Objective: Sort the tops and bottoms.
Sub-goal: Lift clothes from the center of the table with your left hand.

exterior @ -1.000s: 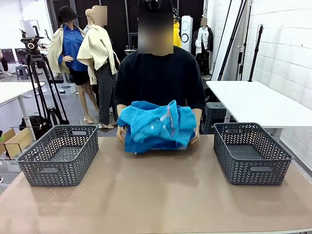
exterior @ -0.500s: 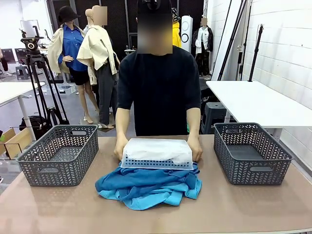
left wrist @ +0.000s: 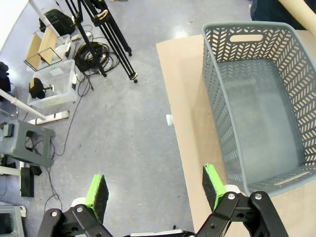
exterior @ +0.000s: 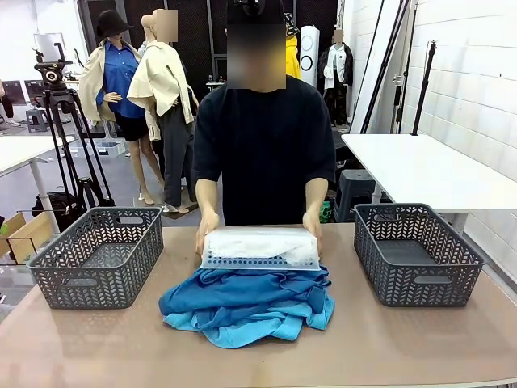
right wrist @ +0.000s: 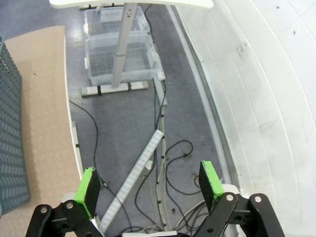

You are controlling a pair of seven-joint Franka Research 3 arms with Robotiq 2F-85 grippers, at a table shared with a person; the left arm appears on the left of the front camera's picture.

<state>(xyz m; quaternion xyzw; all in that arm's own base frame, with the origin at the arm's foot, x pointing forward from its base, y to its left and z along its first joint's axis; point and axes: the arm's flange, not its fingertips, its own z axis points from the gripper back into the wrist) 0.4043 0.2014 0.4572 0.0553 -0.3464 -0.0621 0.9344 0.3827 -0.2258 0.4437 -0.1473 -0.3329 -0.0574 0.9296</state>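
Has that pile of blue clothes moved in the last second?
Yes. The blue clothes came down onto the table, nearer the camera, and now lie between the left grey basket and the right grey basket.

The left gripper (left wrist: 154, 191) is pointing downward with its two black fingers (left wrist: 211, 183) standing wide apart. Their green pads are facing each other, and nothing is sitting between them. The right gripper (right wrist: 150, 185) is hanging much the same way, also aiming downward, with its fingers (right wrist: 89, 191) spreading fully and gripping nothing. At the far side, the person (exterior: 262, 145) is standing upright with both bare forearms reaching down and forward. The hand at picture left (exterior: 207, 229) and the hand at picture right (exterior: 312, 224) are sitting apart at about the same height, palms turning inward toward each other and fingers curling downward.
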